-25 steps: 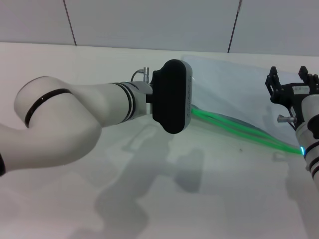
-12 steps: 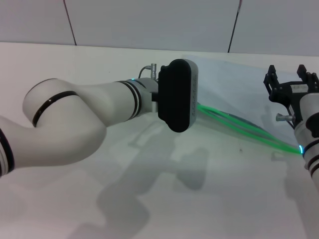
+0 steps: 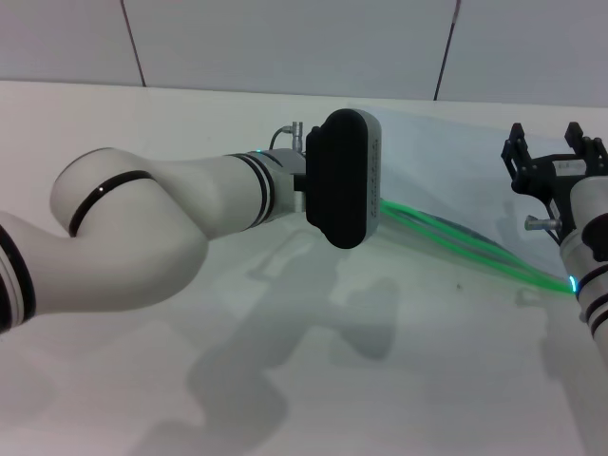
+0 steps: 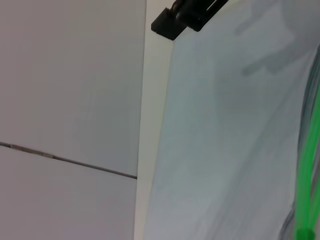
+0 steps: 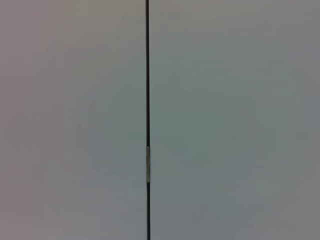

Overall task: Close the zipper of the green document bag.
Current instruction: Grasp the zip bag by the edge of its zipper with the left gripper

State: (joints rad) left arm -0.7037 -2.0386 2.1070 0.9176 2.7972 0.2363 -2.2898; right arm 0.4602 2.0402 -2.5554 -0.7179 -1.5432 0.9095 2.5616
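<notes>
The green document bag [image 3: 446, 157] lies flat at the back right of the white table, translucent and pale; in the left wrist view the bag [image 4: 225, 130] fills most of the picture. Its zipper [image 3: 456, 242] runs along the near long edge as two bright green strands that lie slightly apart; the zipper [image 4: 307, 165] also shows at one border of the left wrist view. I cannot make out a slider. My left gripper [image 3: 344, 179] hovers at the zipper's left end, and its black housing hides the fingers. My right gripper [image 3: 549, 150] is raised at the right edge, open and holding nothing.
The white table [image 3: 285, 380] spreads in front of the bag, under my left arm's shadow. A grey panelled wall [image 3: 285, 43] stands behind it. The right wrist view shows only the wall with a dark seam [image 5: 147, 100].
My left arm has shifted a little to the right, bringing its gripper closer to the zipper's left end. The right arm has barely moved.
</notes>
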